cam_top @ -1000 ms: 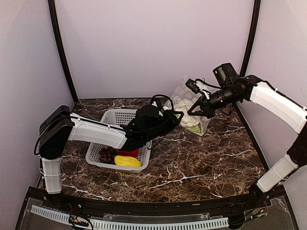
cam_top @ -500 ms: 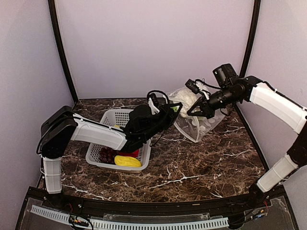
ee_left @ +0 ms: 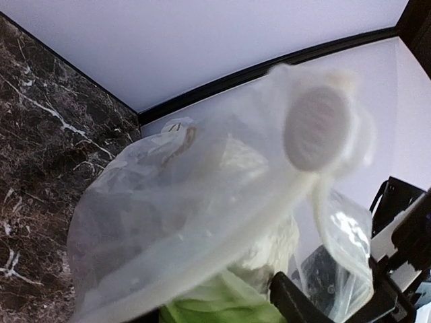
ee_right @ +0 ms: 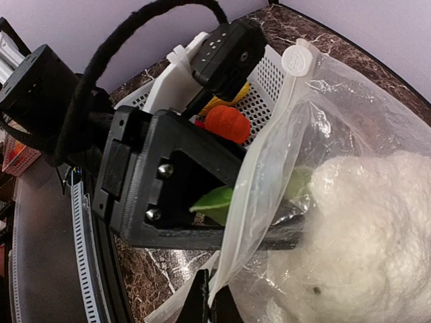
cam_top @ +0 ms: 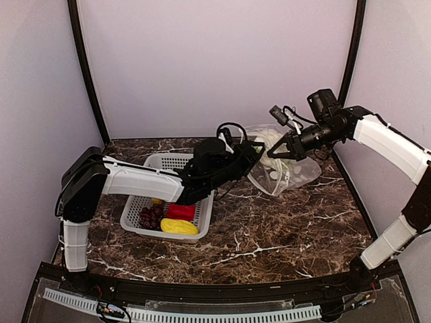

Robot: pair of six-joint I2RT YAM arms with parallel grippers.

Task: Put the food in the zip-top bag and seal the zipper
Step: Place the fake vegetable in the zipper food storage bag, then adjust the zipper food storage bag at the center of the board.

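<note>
The clear zip-top bag [cam_top: 286,171] lies at the back right, its mouth held up. My right gripper [cam_top: 278,152] [ee_right: 212,304] is shut on the bag's mouth edge beside the zipper [ee_right: 266,175]. My left gripper [cam_top: 254,149] [ee_left: 215,313] reaches into the mouth, jaws apart around the green leaves of the white cauliflower [cam_top: 270,140] [ee_right: 367,229] [ee_left: 273,245], which sits inside the bag. The rest of the food is in the grey basket [cam_top: 138,205]: dark grapes [cam_top: 150,217], a red pepper [cam_top: 180,211], a yellow piece [cam_top: 178,227] and an orange pumpkin [ee_right: 227,124].
The basket stands left of centre on the dark marble table [cam_top: 289,229]. Purple walls close the back and sides, with black posts [cam_top: 86,74] at the corners. My left arm [cam_top: 145,183] stretches over the basket towards the bag.
My left gripper has pushed further right into the bag's mouth with the cauliflower, and its jaws have widened. My right gripper has drawn the bag's edge slightly right.
</note>
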